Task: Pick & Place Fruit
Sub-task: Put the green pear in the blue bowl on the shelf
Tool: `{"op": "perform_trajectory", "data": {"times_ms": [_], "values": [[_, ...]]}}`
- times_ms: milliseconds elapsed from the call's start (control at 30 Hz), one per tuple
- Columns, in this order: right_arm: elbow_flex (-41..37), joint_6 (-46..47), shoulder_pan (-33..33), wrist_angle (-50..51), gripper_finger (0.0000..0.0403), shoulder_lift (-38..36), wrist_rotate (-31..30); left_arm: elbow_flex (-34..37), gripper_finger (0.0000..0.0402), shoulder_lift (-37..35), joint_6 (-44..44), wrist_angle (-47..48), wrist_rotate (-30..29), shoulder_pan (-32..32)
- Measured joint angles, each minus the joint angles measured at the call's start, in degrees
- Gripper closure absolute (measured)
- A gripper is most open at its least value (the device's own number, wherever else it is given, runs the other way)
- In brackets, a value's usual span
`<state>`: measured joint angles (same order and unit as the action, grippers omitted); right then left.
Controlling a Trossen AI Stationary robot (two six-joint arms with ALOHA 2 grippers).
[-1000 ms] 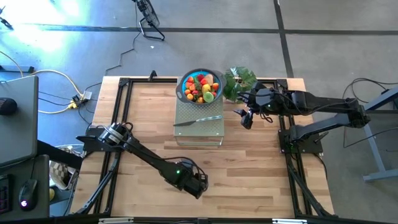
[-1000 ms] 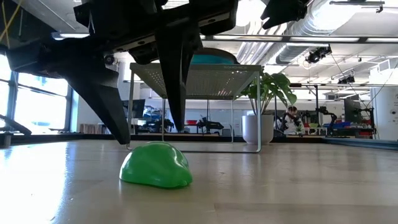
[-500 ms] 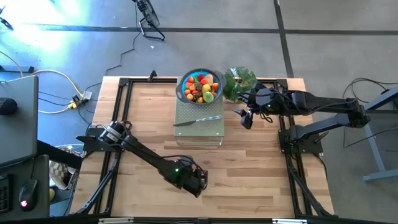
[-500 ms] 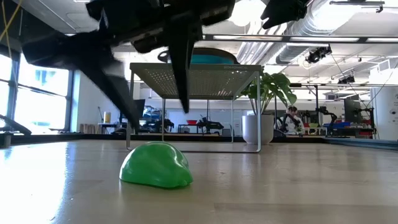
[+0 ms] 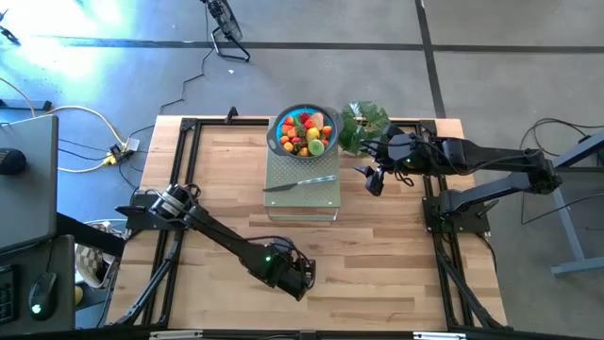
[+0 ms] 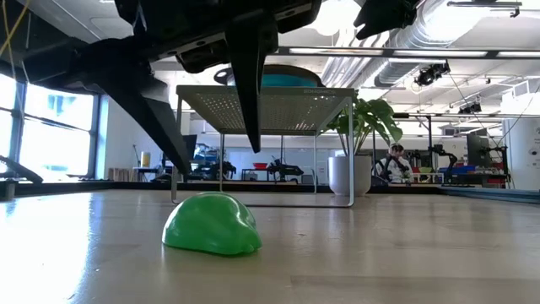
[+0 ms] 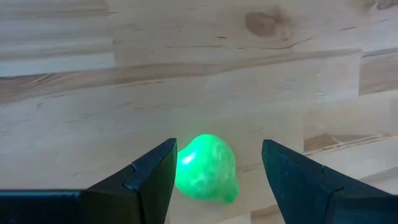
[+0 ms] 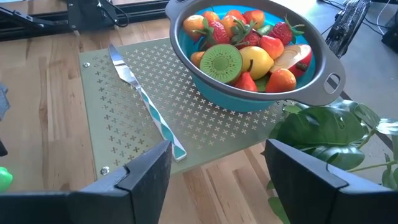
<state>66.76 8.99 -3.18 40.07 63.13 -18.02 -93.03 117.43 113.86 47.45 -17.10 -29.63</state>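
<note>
A green toy fruit (image 7: 205, 167) is seen lying on the wooden table (image 5: 217, 179), well apart from the blue bowl (image 5: 304, 131) of fruit on the perforated stand (image 5: 302, 194). It is below the spread, empty fingers of the left gripper (image 7: 214, 171); the right gripper (image 8: 217, 171), likewise spread, is held beside the stand. The rounded piece could be nudged away if one finger lands first.

We are looking down on a wooden table (image 5: 226, 189) standing on a grey concrete floor (image 5: 491, 57), with cables (image 5: 90, 132) trailing off at nine o'clock beside a desk (image 5: 24, 179) carrying a mouse (image 5: 11, 161). Across the room, daylight is coming through tall windows (image 6: 51, 139) at nine o'clock, while silver ducts (image 6: 472, 34) are running along the ceiling at two o'clock.
</note>
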Motion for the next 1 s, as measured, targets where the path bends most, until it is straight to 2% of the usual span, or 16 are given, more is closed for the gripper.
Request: {"op": "perform_trajectory", "data": {"times_ms": [833, 1000], "values": [[0.0, -3.3, 0.0, 0.0, 0.0152, 0.0, 0.2, 0.0, 0.0171, 0.1, 0.4, -6.0, -0.2, 0.0], [0.0, -3.1, 0.0, 0.0, 0.0152, 0.0, 0.2, 0.0, 0.0171, 0.1, 4.7, -6.2, 5.2, 0.0]]}}
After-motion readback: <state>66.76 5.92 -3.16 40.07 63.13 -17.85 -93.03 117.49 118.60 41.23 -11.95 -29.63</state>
